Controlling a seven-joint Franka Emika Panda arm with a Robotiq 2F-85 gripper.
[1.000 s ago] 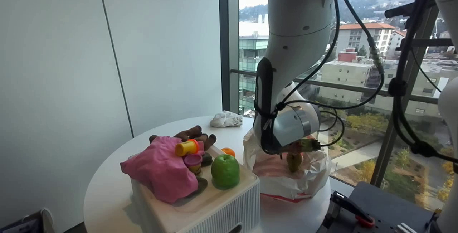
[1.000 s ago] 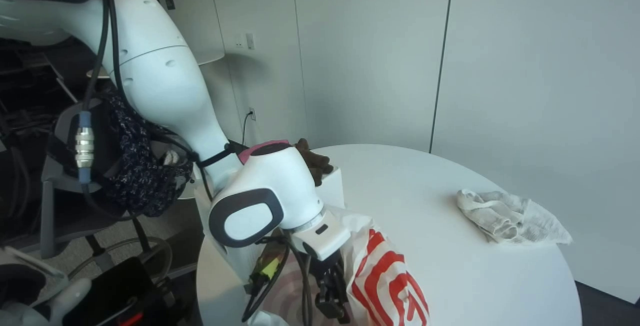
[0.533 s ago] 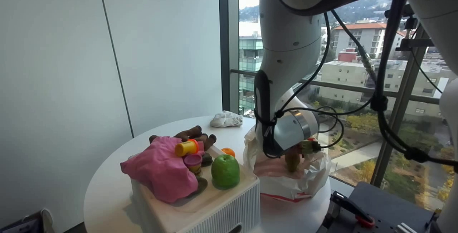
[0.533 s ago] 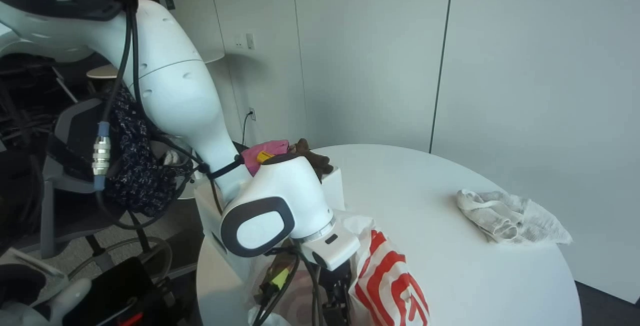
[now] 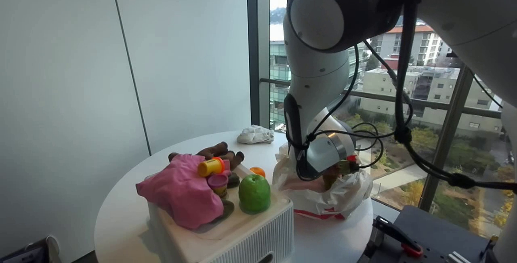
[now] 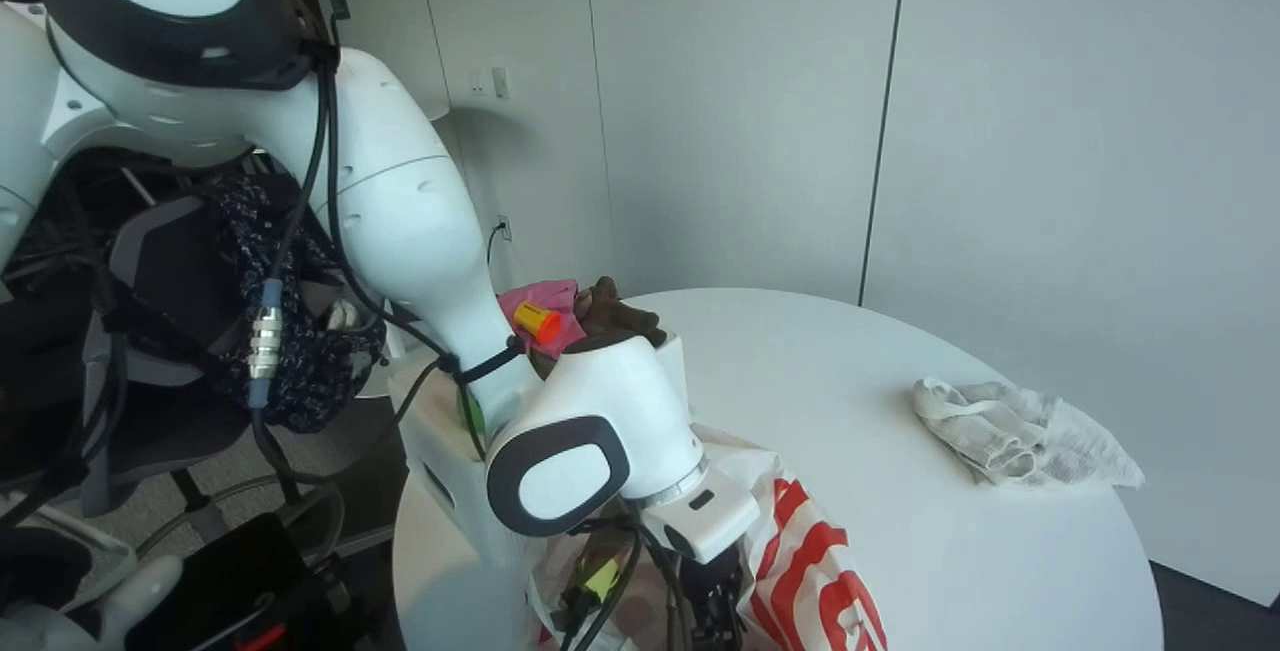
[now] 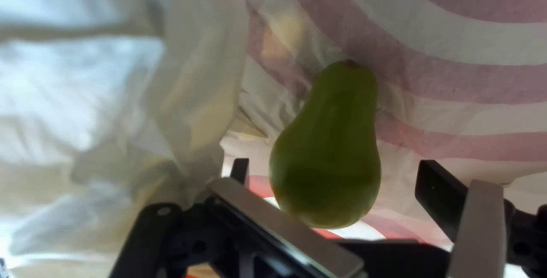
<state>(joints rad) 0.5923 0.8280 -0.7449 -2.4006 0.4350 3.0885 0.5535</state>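
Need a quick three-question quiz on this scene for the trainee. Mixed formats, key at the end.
1. True or false: in the wrist view, the pear lies in the striped bag, between open fingers.
2. Fill in: lying on the pink cloth is a tub whose body is ____.
3. Multiple choice: which of these lies directly on the round table? A: green fruit; B: crumpled white cloth; C: tub.

Key: 1 True; 2 yellow; 3 B.
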